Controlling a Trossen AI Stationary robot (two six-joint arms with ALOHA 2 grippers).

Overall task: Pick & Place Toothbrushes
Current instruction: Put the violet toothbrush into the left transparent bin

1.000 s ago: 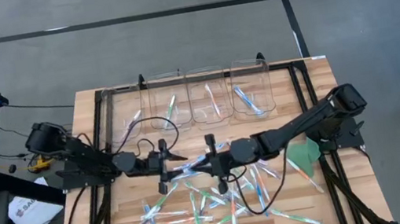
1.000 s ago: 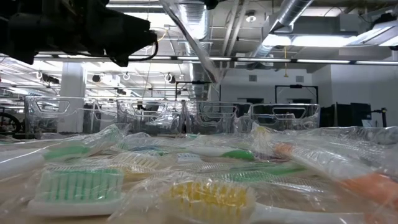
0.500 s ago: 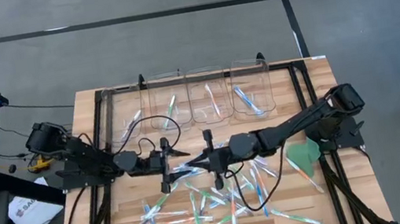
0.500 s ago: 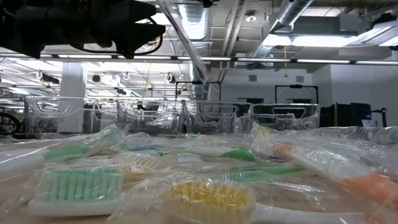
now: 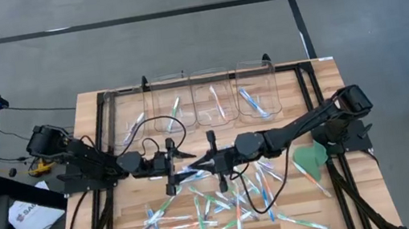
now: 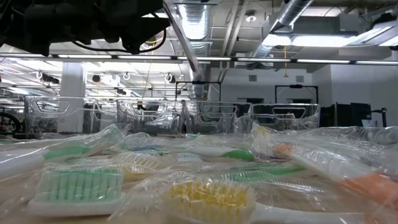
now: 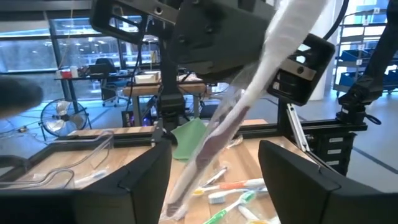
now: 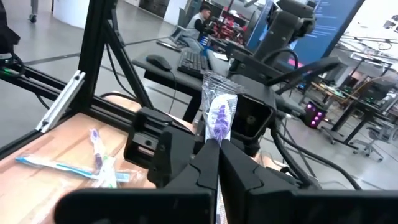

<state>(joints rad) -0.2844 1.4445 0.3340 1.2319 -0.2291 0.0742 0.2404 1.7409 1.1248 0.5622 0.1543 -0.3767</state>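
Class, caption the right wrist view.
Shut right gripper pinches a plastic-wrapped purple-bristled toothbrush upright before the left arm.

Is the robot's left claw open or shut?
Open. The left gripper has its fingers wide apart around the wrapped toothbrush, which the right gripper pinches.

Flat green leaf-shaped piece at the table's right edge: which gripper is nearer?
Right. The right gripper sits mid-table, closer to the flat green leaf-shaped piece; the left gripper is beyond it, farther toward the left side.
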